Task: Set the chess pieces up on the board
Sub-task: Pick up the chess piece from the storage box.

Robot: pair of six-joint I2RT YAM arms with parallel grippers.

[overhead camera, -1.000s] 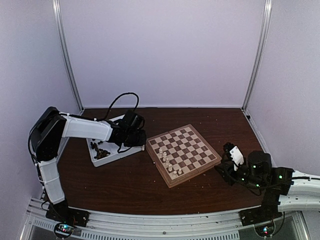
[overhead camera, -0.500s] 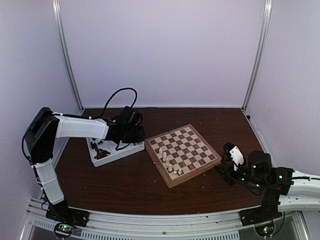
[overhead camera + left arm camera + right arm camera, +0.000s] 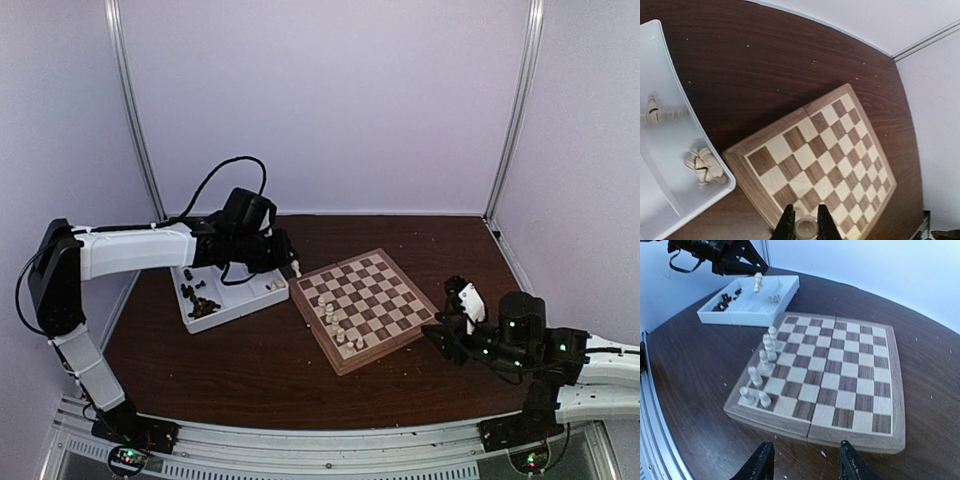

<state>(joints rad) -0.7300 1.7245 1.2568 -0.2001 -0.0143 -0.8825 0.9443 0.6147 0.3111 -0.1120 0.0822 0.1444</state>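
Observation:
The wooden chessboard [image 3: 366, 306] lies mid-table, with several cream-white pieces [image 3: 338, 326] along its near-left edge; these also show in the right wrist view [image 3: 762, 369]. My left gripper [image 3: 291, 266] is shut on a cream-white chess piece [image 3: 806, 228] and holds it in the air between the tray and the board's left corner. From the right wrist view that piece [image 3: 757, 281] hangs over the tray's edge. My right gripper [image 3: 802, 460] is open and empty, well above the table beside the board's right edge [image 3: 855, 435].
A white compartmented tray [image 3: 222, 296] stands left of the board, holding dark brown pieces [image 3: 203, 303] and a few cream ones [image 3: 703, 166]. Purple walls close the table at the back and sides.
My left gripper rose out of the tray with a cream piece and moved right, toward the board's left corner. The right arm shifted only slightly.

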